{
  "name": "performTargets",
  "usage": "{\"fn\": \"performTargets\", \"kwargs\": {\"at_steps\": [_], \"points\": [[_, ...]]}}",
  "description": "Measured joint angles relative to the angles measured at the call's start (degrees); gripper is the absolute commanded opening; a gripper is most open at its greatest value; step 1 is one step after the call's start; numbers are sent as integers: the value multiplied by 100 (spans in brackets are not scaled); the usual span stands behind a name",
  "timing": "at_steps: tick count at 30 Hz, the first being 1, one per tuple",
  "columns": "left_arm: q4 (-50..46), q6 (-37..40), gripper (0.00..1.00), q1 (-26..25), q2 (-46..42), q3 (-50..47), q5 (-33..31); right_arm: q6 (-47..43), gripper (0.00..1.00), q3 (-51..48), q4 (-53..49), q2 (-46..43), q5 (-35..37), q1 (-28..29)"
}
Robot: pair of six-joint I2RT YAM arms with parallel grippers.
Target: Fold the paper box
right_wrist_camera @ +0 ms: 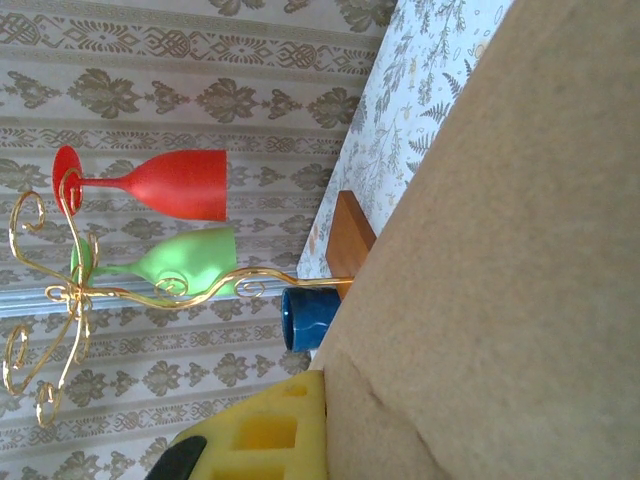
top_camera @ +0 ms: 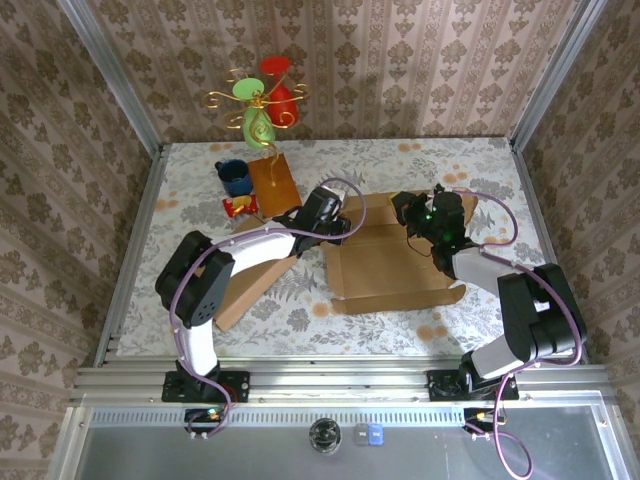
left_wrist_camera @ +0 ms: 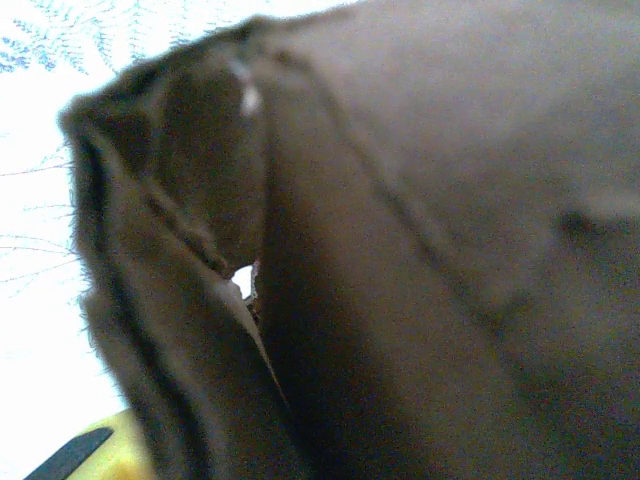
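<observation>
1. Cardboard paper box (top_camera: 385, 268) lies open, mid-tabletop (top_camera: 470, 160).
2. Left claw (top_camera: 338, 222) sits at the box's far left corner, with cardboard close against it; its opening cannot be told.
3. Right claw (top_camera: 405, 212), fully closed, is at the box's far edge; any pinch on cardboard is unclear.
4. Beyond the box's far left corner: blue cup (top_camera: 233, 177), wooden block (top_camera: 273, 180), then a wire stand (top_camera: 262, 100) with goblets.

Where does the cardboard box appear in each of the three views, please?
Top external: the cardboard box lies open at mid-table.
Left wrist: the box, blurred and close, spans the centre and right.
Right wrist: the box takes the right side.
Shared landmark: the fern-print tablecloth.
</observation>
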Motion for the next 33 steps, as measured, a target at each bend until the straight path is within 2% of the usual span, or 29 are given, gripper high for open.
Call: {"fn": "performTargets", "kwargs": {"at_steps": [10, 15, 19, 20, 24, 29, 33], "points": [[-2, -256, 29, -81, 109, 114, -334, 0, 0, -15, 11, -2, 153, 44], [-4, -358, 16, -120, 131, 131, -566, 22, 0, -15, 7, -2, 197, 48], [-129, -446, 0, -144, 227, 284, -780, 70, 0, -13, 0, -2, 315, 52], [-195, -483, 0, -153, 264, 348, -848, 85, 0, -9, -7, -2, 337, 52], [-455, -588, 0, -188, 374, 581, -1062, 109, 16, 76, -168, -15, 400, 52], [-494, -743, 0, -181, 378, 590, -1222, 0, 53, 166, -999, -243, 260, 105], [-496, -767, 0, -96, 369, 590, -1064, -247, 66, 507, -2129, -605, 199, 22]]}}
